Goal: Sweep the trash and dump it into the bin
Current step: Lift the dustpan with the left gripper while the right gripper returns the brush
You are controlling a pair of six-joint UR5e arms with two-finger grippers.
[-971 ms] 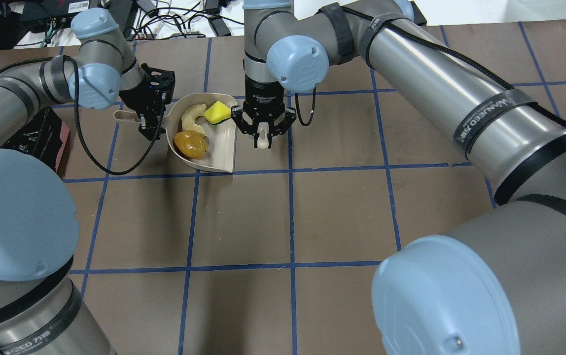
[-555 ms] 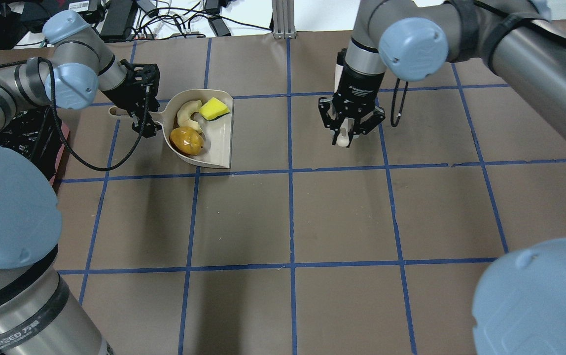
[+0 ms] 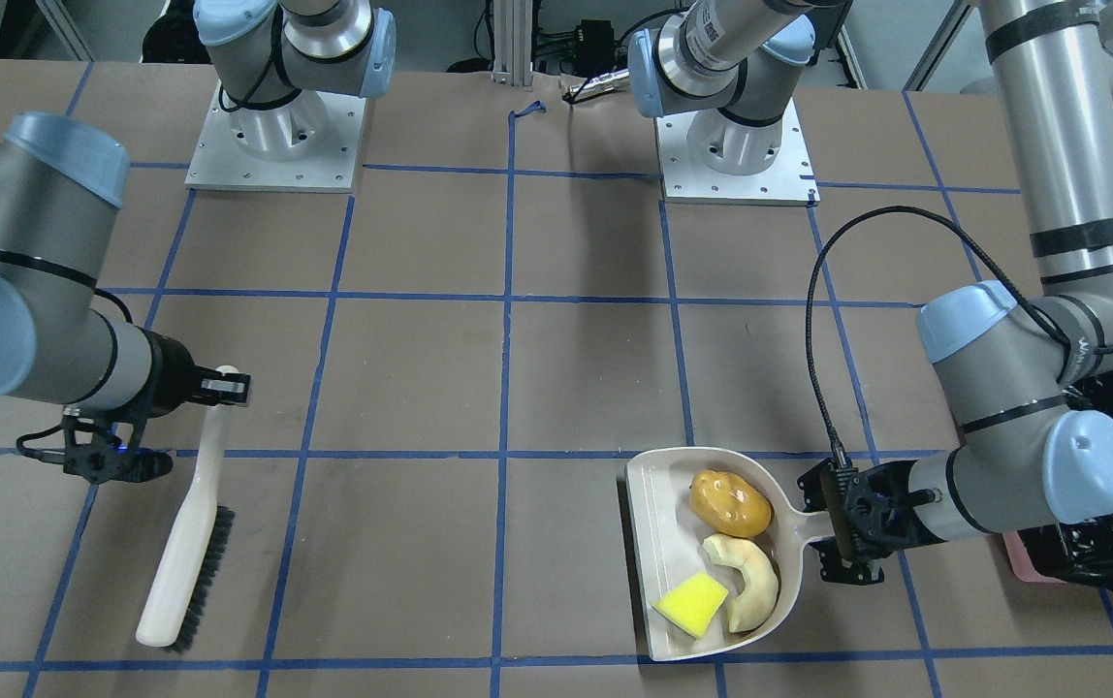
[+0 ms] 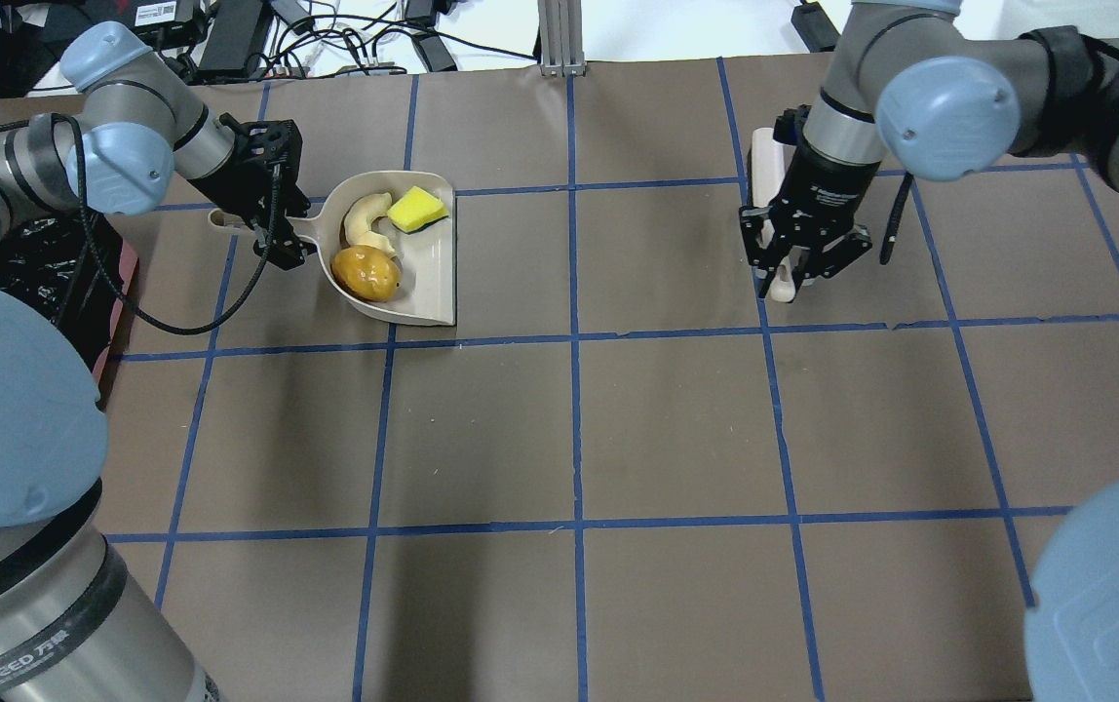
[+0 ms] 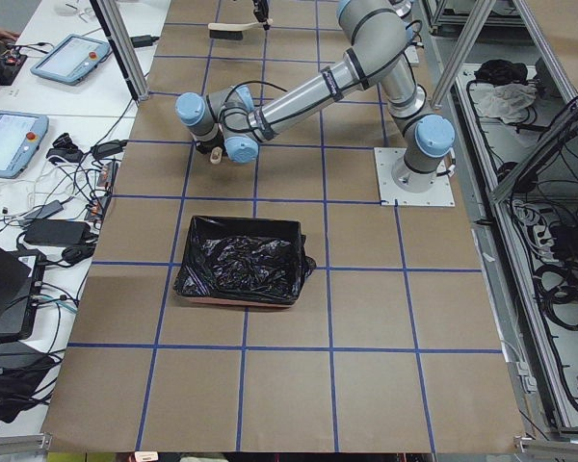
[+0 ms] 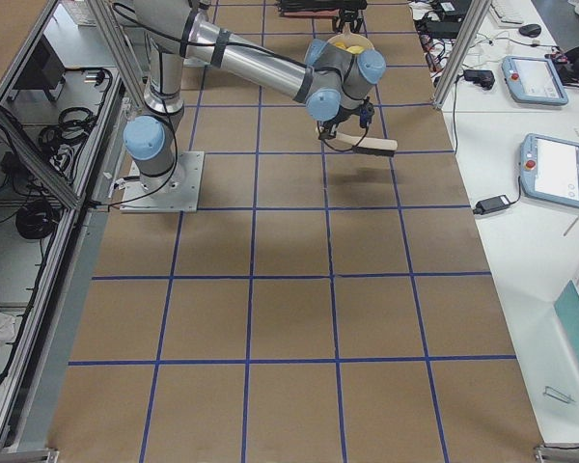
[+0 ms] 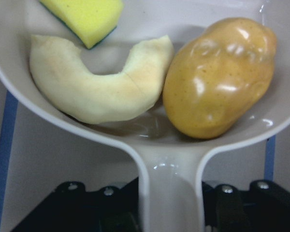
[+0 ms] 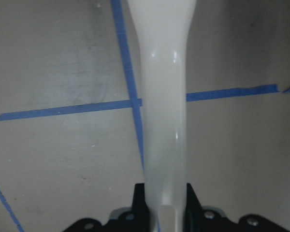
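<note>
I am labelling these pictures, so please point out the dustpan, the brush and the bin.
dustpan (image 3: 661, 528): exterior front-facing view, on the bare floor of the pan.
brush (image 3: 188, 533): exterior front-facing view, on the pale back beside the bristles.
bin (image 5: 241, 262): exterior left view, on the black liner inside.

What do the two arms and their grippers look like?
The left arm and the right arm are silver-grey tubes with pale-blue round joint caps and black bands, some with white lettering. The left gripper and right gripper are black, with two fingers. A black cable loops at each wrist.
</note>
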